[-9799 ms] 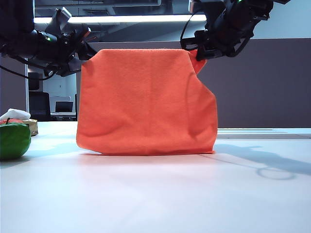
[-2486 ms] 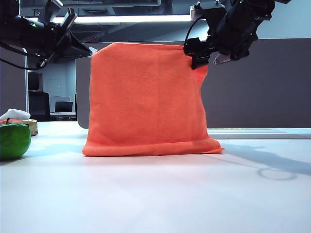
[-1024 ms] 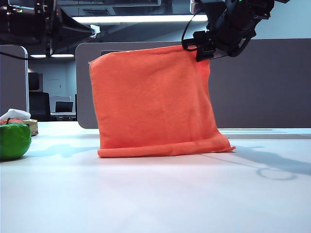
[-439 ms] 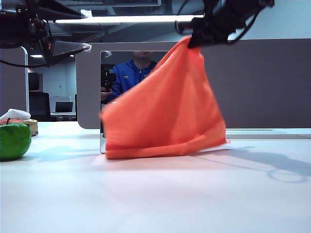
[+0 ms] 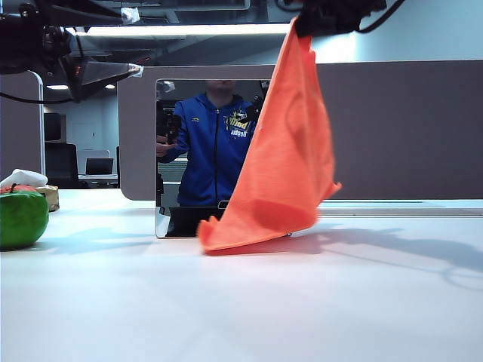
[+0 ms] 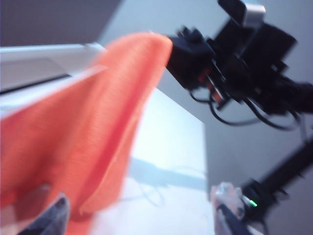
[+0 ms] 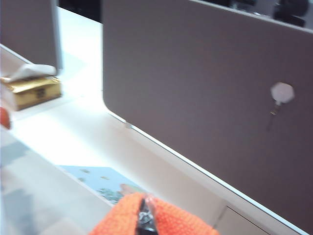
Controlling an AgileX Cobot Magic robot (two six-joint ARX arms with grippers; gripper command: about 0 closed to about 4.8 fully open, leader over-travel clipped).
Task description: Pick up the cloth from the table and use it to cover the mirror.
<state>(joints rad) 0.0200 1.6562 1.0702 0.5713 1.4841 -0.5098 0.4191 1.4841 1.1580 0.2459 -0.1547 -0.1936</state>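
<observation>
So the cloth [image 5: 283,151] is hanging from one corner only, pinched by the right gripper [image 5: 306,26] way up at the top edge of the exterior view, right of centre. From there it drapes down in a long triangle, and the bottom bunches up on the counter [image 5: 241,302] just in front of the mirror's right end. The mirror [image 5: 204,158] stands upright on the counter with most of its face bare; only its right edge sits behind the cloth. In the glass there's a person in a blue jacket. The right wrist view backs up the grip: the right gripper [image 7: 145,218] is clenched shut on an orange fold of cloth [image 7: 166,220], with the grey-brown partition [image 7: 205,83] filling the background, though that shot is pretty blurry. The left gripper [image 5: 106,72] is up at the top left of the exterior view, apart from the cloth, and it's released. In the left wrist view its fingers [image 6: 230,200] are spread wide with nothing between them, and the cloth [image 6: 93,127] hangs across from it, held by the other arm's gripper [image 6: 183,51]. Off at the left edge of the counter there's a green ball [image 5: 21,219] with a white rag [image 5: 23,178] behind it.
</observation>
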